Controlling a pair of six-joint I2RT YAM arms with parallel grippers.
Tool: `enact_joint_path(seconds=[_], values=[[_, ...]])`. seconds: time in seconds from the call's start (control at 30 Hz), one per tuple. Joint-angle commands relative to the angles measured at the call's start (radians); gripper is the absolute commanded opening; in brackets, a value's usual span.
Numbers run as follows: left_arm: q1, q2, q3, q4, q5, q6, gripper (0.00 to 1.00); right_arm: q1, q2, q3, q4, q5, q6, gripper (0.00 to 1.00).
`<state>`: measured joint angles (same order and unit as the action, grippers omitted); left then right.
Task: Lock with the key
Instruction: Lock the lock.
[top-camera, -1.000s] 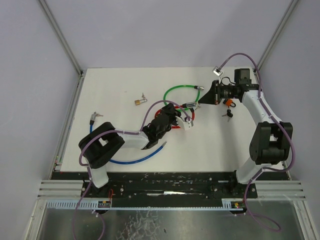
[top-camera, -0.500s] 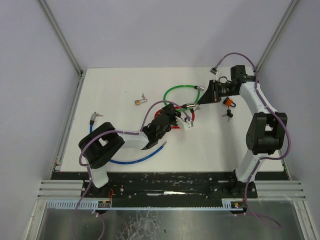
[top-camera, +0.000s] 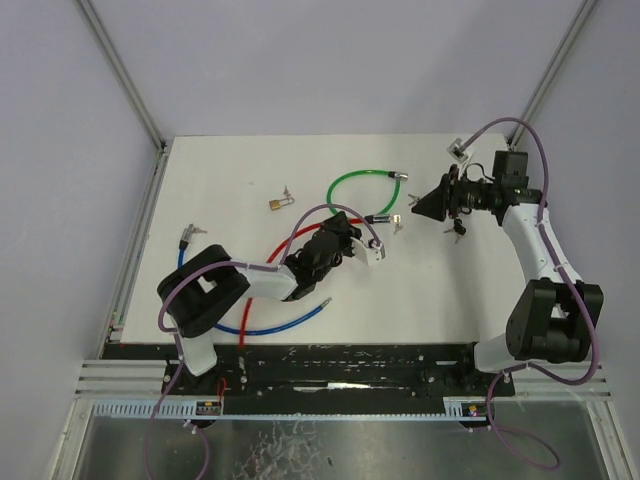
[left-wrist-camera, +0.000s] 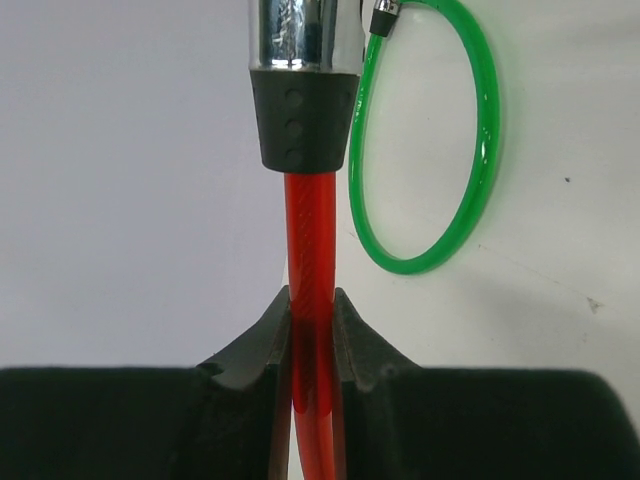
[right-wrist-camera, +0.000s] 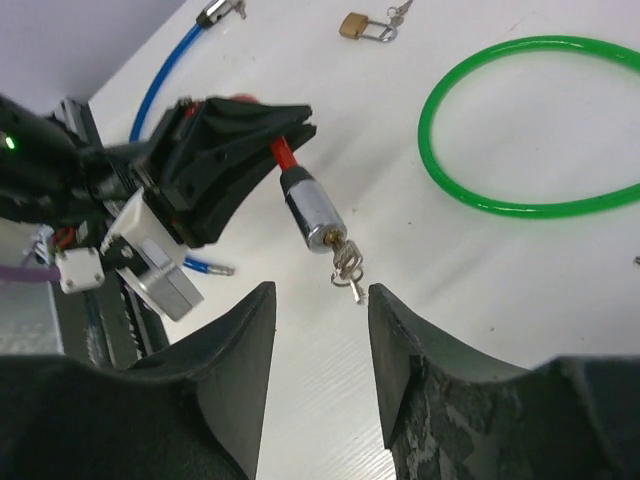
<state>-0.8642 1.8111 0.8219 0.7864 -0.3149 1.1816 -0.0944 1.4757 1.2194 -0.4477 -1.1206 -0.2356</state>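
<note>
left wrist view crops the top of the lock cylinder (left-wrist-camera: 303, 40), so the keyhole end is out of frame there. in the top view the key (top-camera: 398, 223) is only a speck; the right wrist view shows it stuck in the cylinder's end face. left arm stretched low toward table centre, left gripper (left-wrist-camera: 312, 305) pinched on the red cable (left-wrist-camera: 312, 230) just behind the cylinder. right arm reaches in from the right, right gripper (right-wrist-camera: 320, 295) fingers part open, gripping nothing, just short of the key.
</note>
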Motion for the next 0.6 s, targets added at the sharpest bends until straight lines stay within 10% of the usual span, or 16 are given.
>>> enact_joint_path(seconds=[0.0, 0.17, 0.37, 0.57], values=[[-0.003, -0.016, 0.01, 0.029, 0.006, -0.033, 0.0, 0.008, -0.053, -0.152, 0.141, -0.104, -0.251, 0.48], [0.002, -0.104, 0.049, -0.059, 0.048, -0.189, 0.0, 0.009, -0.099, -0.201, 0.053, -0.19, -0.482, 0.48], [0.013, -0.3, 0.13, -0.304, 0.162, -0.411, 0.0, 0.009, -0.066, 0.015, -0.535, -0.237, -1.05, 0.47], [0.037, -0.424, 0.226, -0.345, 0.198, -0.557, 0.0, 0.009, -0.061, 0.12, -0.726, -0.234, -1.214, 0.46]])
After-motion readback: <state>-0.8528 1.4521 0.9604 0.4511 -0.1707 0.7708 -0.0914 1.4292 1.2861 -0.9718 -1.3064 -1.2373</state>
